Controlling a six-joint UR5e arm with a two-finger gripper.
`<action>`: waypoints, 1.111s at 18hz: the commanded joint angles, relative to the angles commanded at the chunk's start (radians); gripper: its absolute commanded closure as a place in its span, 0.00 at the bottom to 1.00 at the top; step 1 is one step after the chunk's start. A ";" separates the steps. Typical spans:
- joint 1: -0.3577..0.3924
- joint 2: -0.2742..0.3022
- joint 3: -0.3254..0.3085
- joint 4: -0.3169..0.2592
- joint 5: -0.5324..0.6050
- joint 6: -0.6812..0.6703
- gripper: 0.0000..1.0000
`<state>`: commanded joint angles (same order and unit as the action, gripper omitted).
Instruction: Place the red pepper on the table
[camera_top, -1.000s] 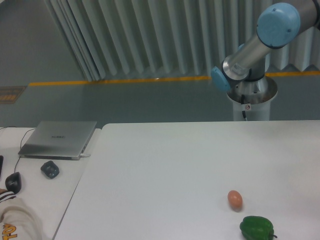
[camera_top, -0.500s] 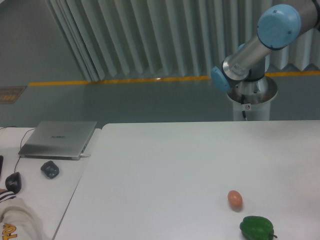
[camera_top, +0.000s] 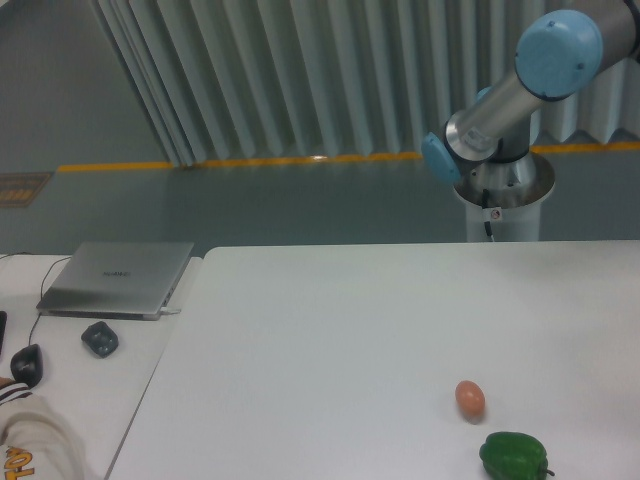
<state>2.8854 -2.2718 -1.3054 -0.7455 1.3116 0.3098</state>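
The arm (camera_top: 520, 90) occupies the upper right; its claw is out of frame, while egg (camera_top: 470, 398) and green pepper (camera_top: 514, 456) sit lower right on the table (camera_top: 330, 350).

Just one fixed camera here, sitting high off the near edge of the big white smooth-topped counter (camera_top: 330, 340) and looking down across it toward the silver-and-blue robot arm (camera_top: 515, 85) past the far right corner, with grey floor and pleated curtain (camera_top: 300, 75) beyond. Medium distance.

The table (camera_top: 330, 330) looks smooth and matt, the green pepper (camera_top: 513, 456) glossy, perhaps waxy.
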 joint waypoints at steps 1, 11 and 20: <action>0.000 0.000 0.000 0.000 0.000 -0.001 0.39; 0.005 0.064 -0.011 -0.009 -0.021 -0.014 0.43; -0.005 0.231 -0.064 -0.156 -0.094 -0.011 0.43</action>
<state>2.8809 -2.0404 -1.3698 -0.9017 1.2180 0.2991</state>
